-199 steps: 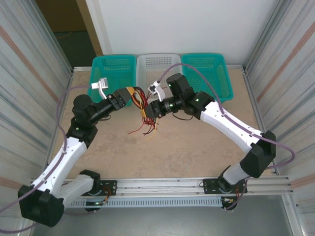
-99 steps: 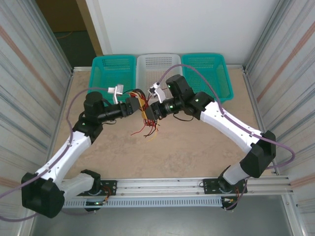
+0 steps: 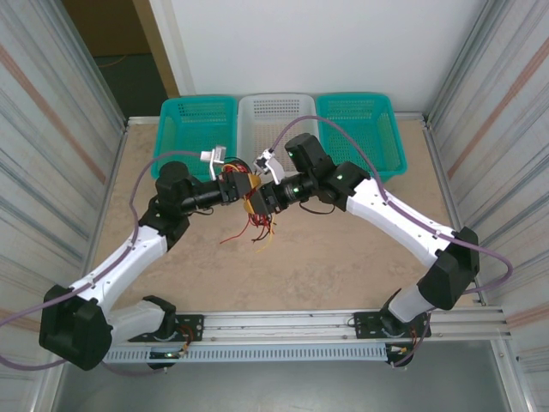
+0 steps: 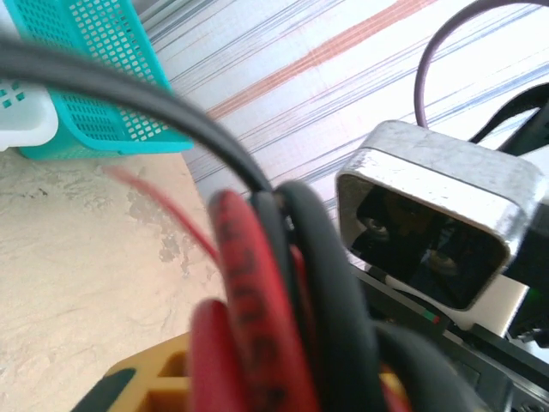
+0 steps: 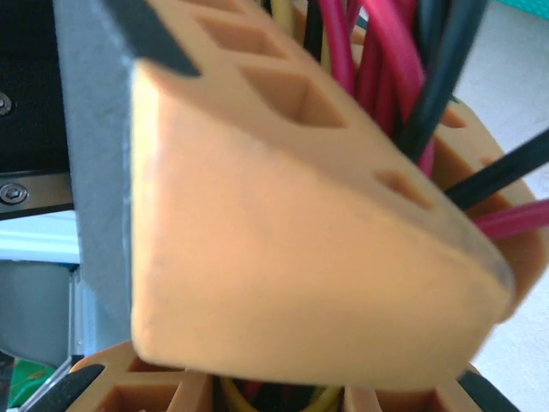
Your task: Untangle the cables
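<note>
From the overhead camera I see both arms reaching in to meet a little above the middle of the frame, over the bare desk (image 3: 326, 257). The cables (image 3: 254, 221) are bunched between the two hands. It is a knot of red, black and pale yellow wire, and its loose ends trail down towards the desk just below the hands.

The right hand (image 3: 256, 199) comes in from the right and is clenched on the bundle. In its wrist view, red and black wires run up past a broad orange finger (image 5: 283, 257) that crowds most of the frame, with more orange showing along the bottom edge.

The left hand (image 3: 236, 187) comes in from the left and sits right against the same knot. In its wrist view, thick red and black wires lie hard up against the lens, above an orange finger (image 4: 163, 382) at the lower left. I cannot tell whether this hand has bitten on the wires or is only pressed among them. The silver camera box (image 4: 437, 215) on the other wrist sits at the right of that view.

Along the top of the overhead frame stand a left teal basket (image 3: 199, 120), a white basket (image 3: 276, 112) and a right teal basket (image 3: 364, 120).
</note>
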Motion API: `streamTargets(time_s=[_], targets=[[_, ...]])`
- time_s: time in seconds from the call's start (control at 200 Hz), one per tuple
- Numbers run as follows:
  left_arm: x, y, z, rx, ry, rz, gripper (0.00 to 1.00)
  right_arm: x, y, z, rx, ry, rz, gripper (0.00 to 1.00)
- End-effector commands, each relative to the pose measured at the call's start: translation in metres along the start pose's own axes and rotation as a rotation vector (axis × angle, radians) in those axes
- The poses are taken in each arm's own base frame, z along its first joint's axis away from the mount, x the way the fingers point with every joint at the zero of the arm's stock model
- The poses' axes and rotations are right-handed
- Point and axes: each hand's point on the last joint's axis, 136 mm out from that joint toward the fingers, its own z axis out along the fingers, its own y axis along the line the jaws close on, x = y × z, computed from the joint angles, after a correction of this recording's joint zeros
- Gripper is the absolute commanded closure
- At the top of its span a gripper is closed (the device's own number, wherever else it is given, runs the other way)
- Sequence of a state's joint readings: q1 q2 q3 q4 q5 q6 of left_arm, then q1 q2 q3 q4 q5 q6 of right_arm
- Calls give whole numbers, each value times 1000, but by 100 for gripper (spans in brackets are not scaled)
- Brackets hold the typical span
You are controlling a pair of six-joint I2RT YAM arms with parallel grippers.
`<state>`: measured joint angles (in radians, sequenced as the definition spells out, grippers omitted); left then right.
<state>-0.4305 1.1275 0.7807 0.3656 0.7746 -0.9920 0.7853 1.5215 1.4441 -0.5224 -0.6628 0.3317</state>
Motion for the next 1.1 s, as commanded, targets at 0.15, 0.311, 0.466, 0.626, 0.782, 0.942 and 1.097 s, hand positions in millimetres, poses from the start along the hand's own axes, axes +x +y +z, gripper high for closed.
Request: streamTargets(time_s=[0.15, 0.311, 0.466, 0.626, 0.782, 0.942, 1.097], targets=[[-30, 35, -34, -289, -151, 14, 100, -11, -19, -39, 225, -113, -31, 25], [-43, 55, -52, -507, -182, 57, 100, -7, -29, -65, 439, -130, -70, 10], [-49, 54, -50, -506, -194, 72, 100, 8, -17, -50, 477, -67, -109, 11], [-51, 45, -46, -457, -191, 109, 100, 10, -22, -44, 500, -73, -51, 23], [-49, 33, -42, -409, -159, 146, 100, 8, -21, -41, 452, -80, -20, 38], [-47, 20, -40, -353, -143, 185, 100, 6, -28, -39, 370, -81, 65, 52], [-44, 20, -41, -355, -135, 201, 100, -1, -26, -44, 272, -130, 132, 47]])
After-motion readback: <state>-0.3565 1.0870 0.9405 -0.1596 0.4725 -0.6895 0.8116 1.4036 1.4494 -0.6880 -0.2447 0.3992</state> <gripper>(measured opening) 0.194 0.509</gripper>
